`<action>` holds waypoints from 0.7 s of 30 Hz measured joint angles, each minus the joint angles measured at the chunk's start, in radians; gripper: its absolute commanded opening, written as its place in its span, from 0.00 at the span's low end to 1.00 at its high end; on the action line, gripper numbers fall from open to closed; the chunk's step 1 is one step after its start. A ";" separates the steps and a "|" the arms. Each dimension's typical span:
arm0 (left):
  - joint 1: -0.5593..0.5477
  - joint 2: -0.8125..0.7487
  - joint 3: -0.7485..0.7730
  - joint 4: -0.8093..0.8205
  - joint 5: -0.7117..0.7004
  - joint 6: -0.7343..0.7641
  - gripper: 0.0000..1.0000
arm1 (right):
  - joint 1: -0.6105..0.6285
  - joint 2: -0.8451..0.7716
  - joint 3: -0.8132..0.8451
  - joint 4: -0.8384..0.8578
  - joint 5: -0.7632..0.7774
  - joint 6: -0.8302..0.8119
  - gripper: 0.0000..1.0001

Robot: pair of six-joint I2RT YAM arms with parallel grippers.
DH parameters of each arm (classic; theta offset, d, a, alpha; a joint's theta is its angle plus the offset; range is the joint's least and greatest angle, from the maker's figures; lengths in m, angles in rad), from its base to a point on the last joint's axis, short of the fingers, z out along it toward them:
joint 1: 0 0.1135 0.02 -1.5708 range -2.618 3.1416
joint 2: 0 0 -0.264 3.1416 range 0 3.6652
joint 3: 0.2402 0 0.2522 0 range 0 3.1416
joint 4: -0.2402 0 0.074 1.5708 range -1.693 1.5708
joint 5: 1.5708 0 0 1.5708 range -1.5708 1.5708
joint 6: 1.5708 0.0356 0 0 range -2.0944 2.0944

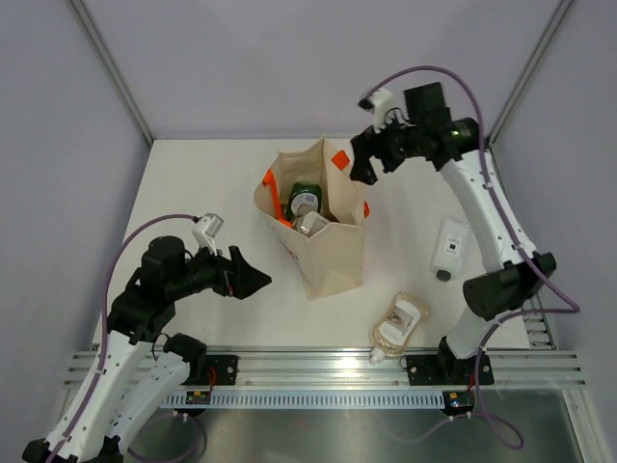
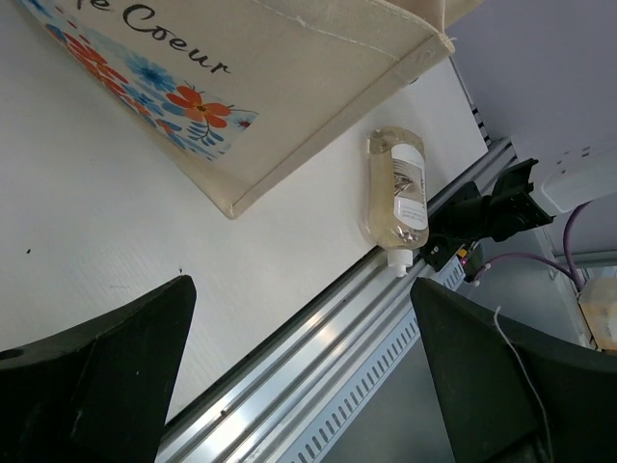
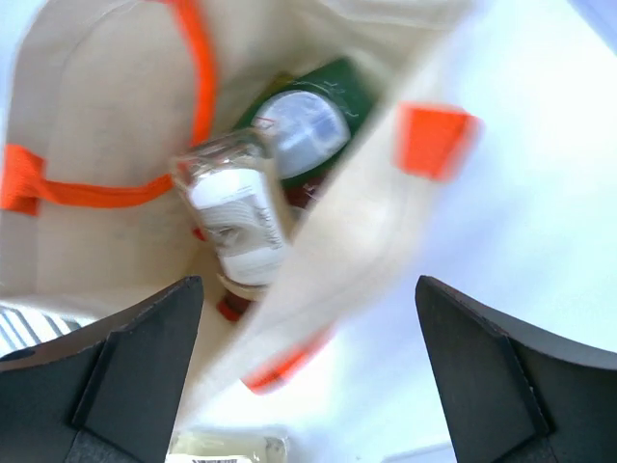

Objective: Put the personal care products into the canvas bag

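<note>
The canvas bag [image 1: 333,253] stands upright mid-table with orange handles. Inside it I see a green bottle [image 1: 305,198] and a clear bottle [image 1: 310,224]; the right wrist view shows the bag's inside wall [image 3: 106,106], the green bottle [image 3: 337,92], the clear bottle and something red beneath. A beige bottle [image 1: 398,326] lies near the front rail, also in the left wrist view [image 2: 397,193]. A white black-capped bottle [image 1: 450,246] lies to the right. My right gripper [image 1: 363,164] is open and empty above the bag's right rim. My left gripper [image 1: 253,282] is open and empty, left of the bag.
The metal rail [image 1: 318,367] runs along the table's front edge, close to the loose beige bottle. The right arm's lower link [image 1: 501,280] stands next to the white bottle. The bag's printed side [image 2: 193,87] faces the left gripper.
</note>
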 measured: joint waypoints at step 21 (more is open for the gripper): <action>0.000 -0.069 -0.168 0.096 0.052 -0.013 0.99 | -0.786 -0.441 -1.026 0.196 0.175 0.391 1.00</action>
